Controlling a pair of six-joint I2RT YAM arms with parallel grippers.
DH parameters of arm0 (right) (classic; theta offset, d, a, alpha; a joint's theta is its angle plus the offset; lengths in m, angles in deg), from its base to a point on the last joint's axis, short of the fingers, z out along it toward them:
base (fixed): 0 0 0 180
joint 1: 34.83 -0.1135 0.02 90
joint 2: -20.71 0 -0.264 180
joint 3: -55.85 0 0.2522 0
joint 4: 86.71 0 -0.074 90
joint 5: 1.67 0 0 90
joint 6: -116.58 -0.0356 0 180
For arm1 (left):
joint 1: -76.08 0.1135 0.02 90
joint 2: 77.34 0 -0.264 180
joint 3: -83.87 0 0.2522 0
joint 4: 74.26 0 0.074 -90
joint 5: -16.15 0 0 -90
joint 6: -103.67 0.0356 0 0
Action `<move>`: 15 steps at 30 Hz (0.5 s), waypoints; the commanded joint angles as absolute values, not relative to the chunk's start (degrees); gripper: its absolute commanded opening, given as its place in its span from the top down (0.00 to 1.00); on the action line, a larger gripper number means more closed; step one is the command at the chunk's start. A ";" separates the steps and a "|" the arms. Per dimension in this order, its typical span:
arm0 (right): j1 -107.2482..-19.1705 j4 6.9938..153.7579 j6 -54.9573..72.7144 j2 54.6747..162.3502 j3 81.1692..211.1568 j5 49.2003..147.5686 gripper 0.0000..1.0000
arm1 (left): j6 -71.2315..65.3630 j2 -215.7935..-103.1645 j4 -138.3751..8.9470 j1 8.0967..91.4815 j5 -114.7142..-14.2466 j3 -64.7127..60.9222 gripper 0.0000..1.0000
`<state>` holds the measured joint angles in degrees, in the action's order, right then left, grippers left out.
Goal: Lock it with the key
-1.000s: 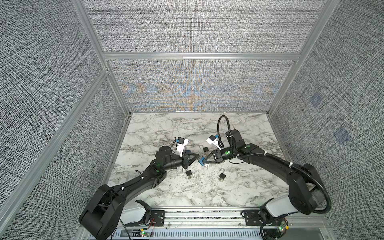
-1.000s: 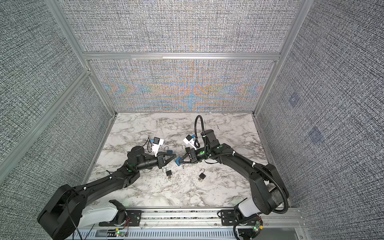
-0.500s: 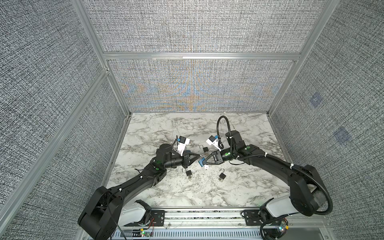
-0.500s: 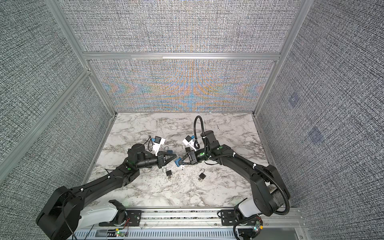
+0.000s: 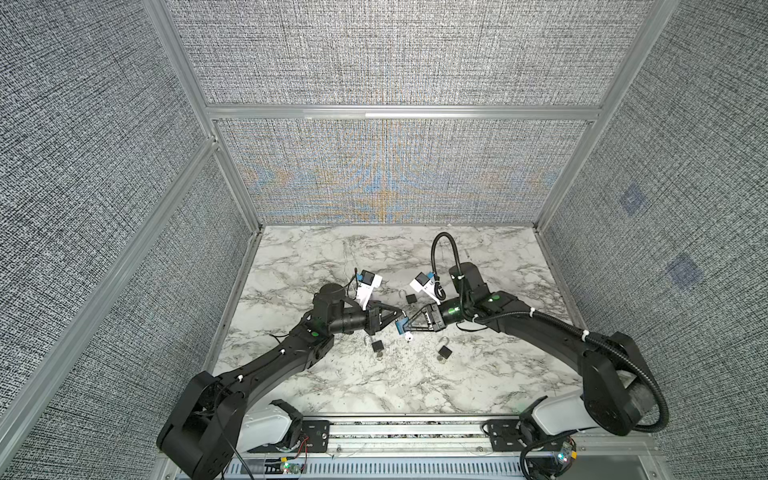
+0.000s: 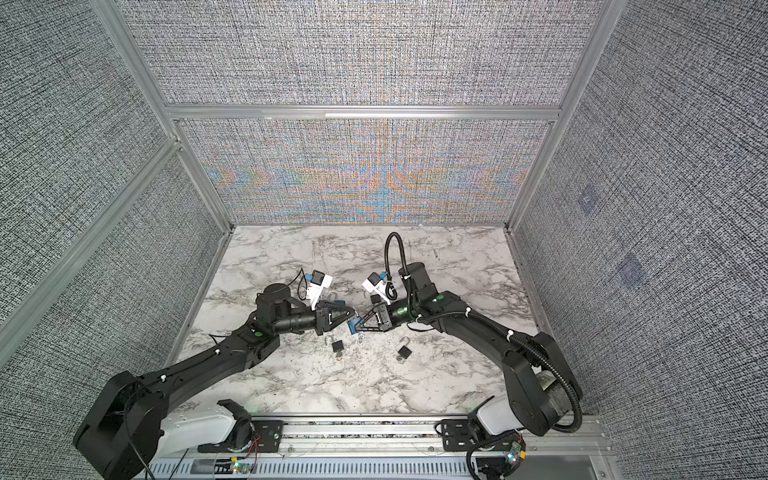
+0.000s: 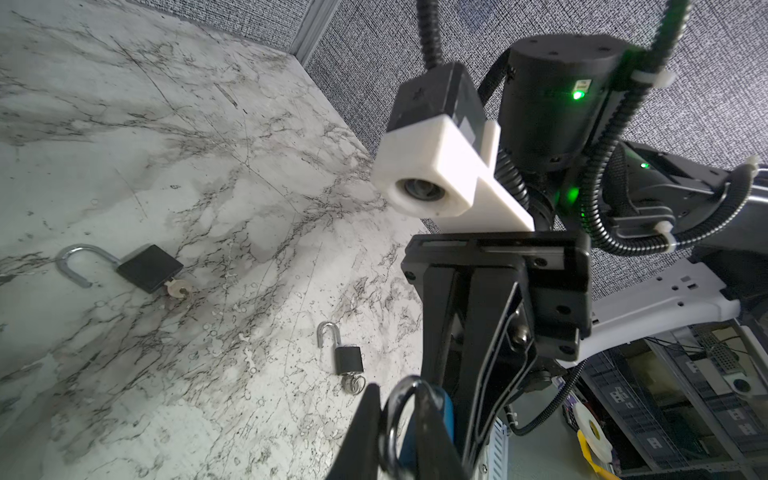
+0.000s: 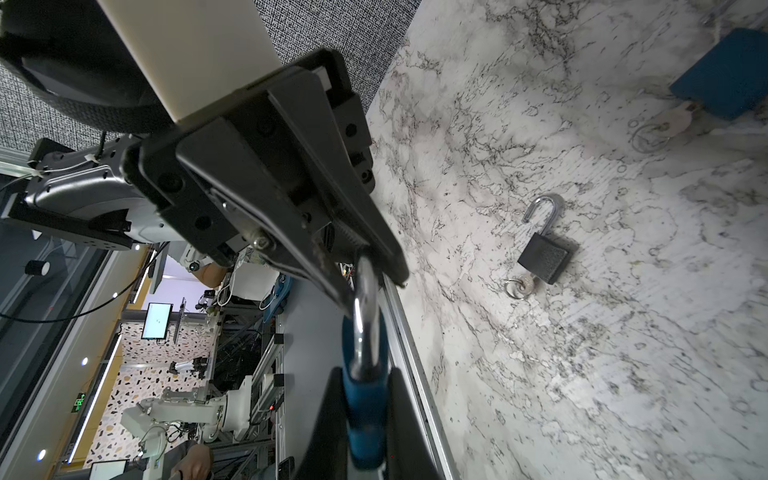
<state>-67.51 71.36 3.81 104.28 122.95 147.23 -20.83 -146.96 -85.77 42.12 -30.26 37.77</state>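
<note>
A blue padlock (image 5: pixel 401 328) hangs above the marble table (image 5: pixel 374 257) between both arms. My right gripper (image 8: pixel 365 399) is shut on its blue body (image 8: pixel 365 419). The steel shackle (image 8: pixel 365 299) points at my left gripper (image 7: pixel 399 419), whose fingers (image 7: pixel 430 415) sit against either side of the loop (image 7: pixel 395 411). In both top views the two grippers meet tip to tip: left gripper (image 6: pixel 353 314), right gripper (image 6: pixel 361 326). The key (image 5: pixel 409 337) with a pale tag dangles under the padlock, also seen as key (image 6: pixel 360 337).
Black padlocks with open shackles and keys lie on the table: one (image 5: pixel 377 345) near the front left, one (image 5: pixel 444 352) near the front right, one (image 5: pixel 411 298) behind the grippers. Another blue padlock (image 8: pixel 723 83) with a key lies farther off. Grey walls enclose the table.
Both grippers stay together at the blue padlock. The left arm has shifted slightly. No change of hold shows.
</note>
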 commanded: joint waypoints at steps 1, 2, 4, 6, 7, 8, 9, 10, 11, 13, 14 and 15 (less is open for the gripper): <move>-67.60 76.71 3.68 104.22 123.09 142.65 1.00 | -20.87 -146.68 -87.50 41.70 -21.93 37.66 0.78; -67.62 76.64 3.72 104.21 123.06 142.65 1.00 | -20.86 -146.59 -87.43 41.70 -21.96 37.72 0.77; -67.59 76.63 3.72 104.17 123.05 142.71 1.00 | -20.82 -146.46 -87.34 41.79 -22.00 37.75 0.77; -67.59 76.56 3.66 104.13 123.05 142.63 1.00 | -20.78 -146.40 -87.30 41.79 -22.08 37.76 0.81; -67.59 76.54 3.68 104.17 123.12 142.67 1.00 | -20.78 -146.41 -87.30 41.78 -22.19 37.76 0.83; -67.53 76.54 3.72 104.17 123.13 142.66 1.00 | -20.78 -146.34 -87.30 41.79 -22.14 37.76 0.87; -67.60 76.54 3.73 104.11 123.20 142.65 1.00 | -20.86 -146.46 -87.30 41.76 -22.04 37.81 0.91; -67.60 76.54 3.67 104.06 123.15 142.62 1.00 | -20.80 -146.55 -87.22 41.80 -21.98 37.85 0.94; -67.61 76.54 3.70 104.04 123.22 142.56 1.00 | -20.79 -146.59 -87.28 41.79 -21.91 37.85 0.98; -67.61 76.62 3.57 103.95 123.31 142.58 1.00 | -20.87 -146.59 -87.30 41.78 -21.98 37.94 1.00; -67.58 76.92 3.47 103.94 123.40 142.57 1.00 | -20.88 -146.59 -87.46 41.78 -21.93 38.09 1.00; -67.60 76.97 3.37 103.89 123.40 142.57 1.00 | -21.08 -146.59 -87.71 41.80 -21.91 38.24 1.00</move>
<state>-67.73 72.04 5.78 104.02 122.97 148.32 -22.14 -146.61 -87.41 42.34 -27.85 38.01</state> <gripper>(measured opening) 0.097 0.100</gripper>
